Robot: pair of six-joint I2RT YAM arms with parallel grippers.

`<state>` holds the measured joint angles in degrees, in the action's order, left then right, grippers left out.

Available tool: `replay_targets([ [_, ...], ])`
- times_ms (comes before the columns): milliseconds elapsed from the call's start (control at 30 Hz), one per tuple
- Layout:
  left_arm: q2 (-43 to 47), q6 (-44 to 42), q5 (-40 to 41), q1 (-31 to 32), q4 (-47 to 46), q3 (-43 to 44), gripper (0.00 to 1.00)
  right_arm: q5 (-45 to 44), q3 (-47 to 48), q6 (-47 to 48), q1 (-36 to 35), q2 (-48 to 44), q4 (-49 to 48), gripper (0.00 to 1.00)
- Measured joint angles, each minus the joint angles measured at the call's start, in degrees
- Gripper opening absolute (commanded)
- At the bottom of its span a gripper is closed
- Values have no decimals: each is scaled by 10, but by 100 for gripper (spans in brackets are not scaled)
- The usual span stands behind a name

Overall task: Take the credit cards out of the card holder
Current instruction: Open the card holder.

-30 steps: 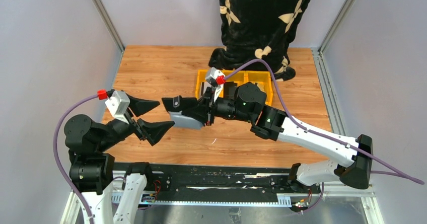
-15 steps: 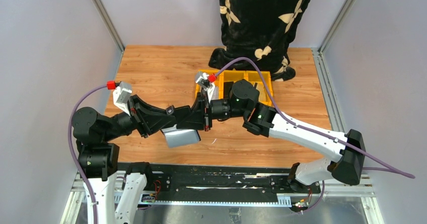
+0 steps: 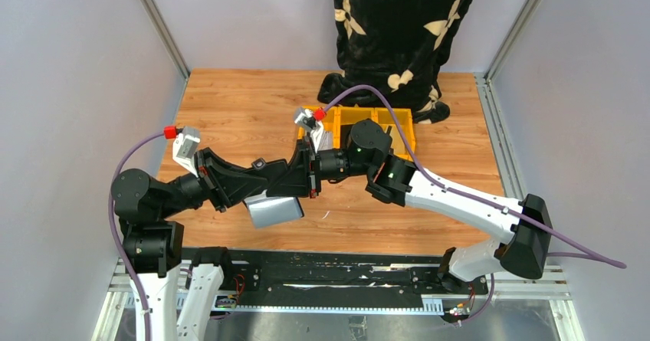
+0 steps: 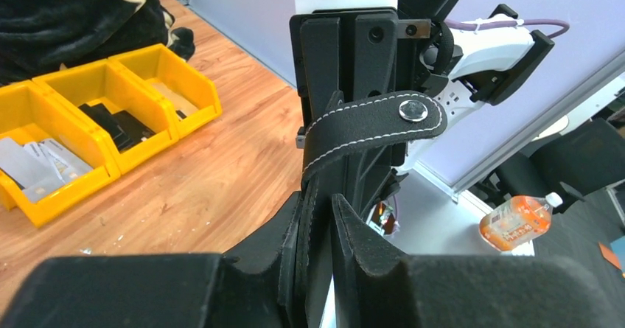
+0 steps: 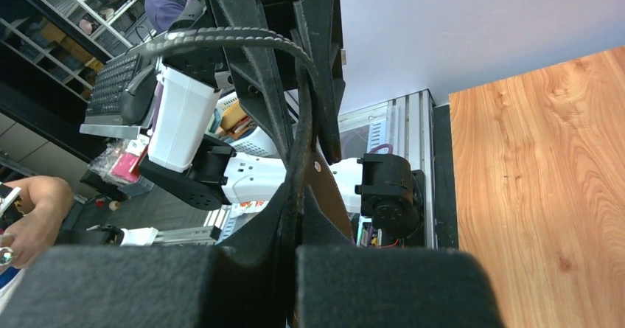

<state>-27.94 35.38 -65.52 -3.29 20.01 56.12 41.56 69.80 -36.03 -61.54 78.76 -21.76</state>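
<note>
The black card holder (image 3: pixel 270 174) hangs in the air over the table's front middle, gripped from both sides. My right gripper (image 3: pixel 297 176) is shut on its right end. From the left, my left gripper (image 3: pixel 260 181) has its jaws shut on the stitched edge. In the left wrist view the left gripper (image 4: pixel 326 199) pinches the leather, and the holder's snap tab (image 4: pixel 368 125) curls above. The right gripper (image 5: pixel 298 195) clamps the holder's thin edge (image 5: pixel 301 144). A grey-blue panel (image 3: pixel 274 211) hangs below the holder; I cannot tell whether it is a sleeve or one of the credit cards.
Yellow bins (image 3: pixel 398 122) stand at the back right of the wooden table (image 3: pixel 230 111). The left wrist view shows pale flat cards (image 4: pixel 40 162) in one bin (image 4: pixel 110 85) and black items (image 4: pixel 118 121) in another. A black patterned blanket hangs behind.
My left gripper swung right from wide open and closed on the holder's left edge. The right arm shifted slightly left, and the grey-blue panel now hangs lower.
</note>
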Motion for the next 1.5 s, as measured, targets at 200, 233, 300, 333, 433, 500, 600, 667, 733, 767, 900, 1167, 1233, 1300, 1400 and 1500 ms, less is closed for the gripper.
replay_targets([
  [200,1,13,-11,0,-14,0,0,10,0,-30,11,6,-21,6],
  [233,1,15,-12,0,-16,0,0,14,0,-34,12,8,-25,11],
  [300,1,24,-13,0,-24,-3,0,21,0,-45,15,11,-32,20],
  [333,1,28,-11,0,-26,-4,0,22,0,-50,16,11,-35,24],
  [433,-2,30,4,0,-27,-5,0,26,-1,-61,17,12,-51,41],
  [500,-8,27,23,0,-15,0,0,26,-5,-66,19,12,-63,48],
  [600,-24,26,48,0,4,11,0,25,-20,-70,22,9,-80,55],
  [667,-38,27,62,0,15,17,0,24,-38,-71,24,1,-91,57],
  [733,-49,30,72,0,20,20,0,23,-62,-71,25,-10,-103,58],
  [767,-52,34,75,0,20,21,0,23,-77,-71,24,-17,-107,58],
  [900,-60,58,81,0,13,21,0,17,-126,-63,24,-52,-113,55],
  [1167,-60,111,81,0,-17,21,0,2,-153,-30,24,-99,-112,53],
  [1233,-60,122,80,0,-20,21,0,3,-154,-21,24,-101,-111,53],
  [1300,-62,131,78,0,-22,21,0,3,-157,-14,24,-101,-110,52],
  [1400,-67,142,76,0,-24,22,0,1,-165,-4,24,-101,-106,51],
  [1500,-72,151,77,0,-25,26,0,-4,-174,6,24,-104,-103,50],
])
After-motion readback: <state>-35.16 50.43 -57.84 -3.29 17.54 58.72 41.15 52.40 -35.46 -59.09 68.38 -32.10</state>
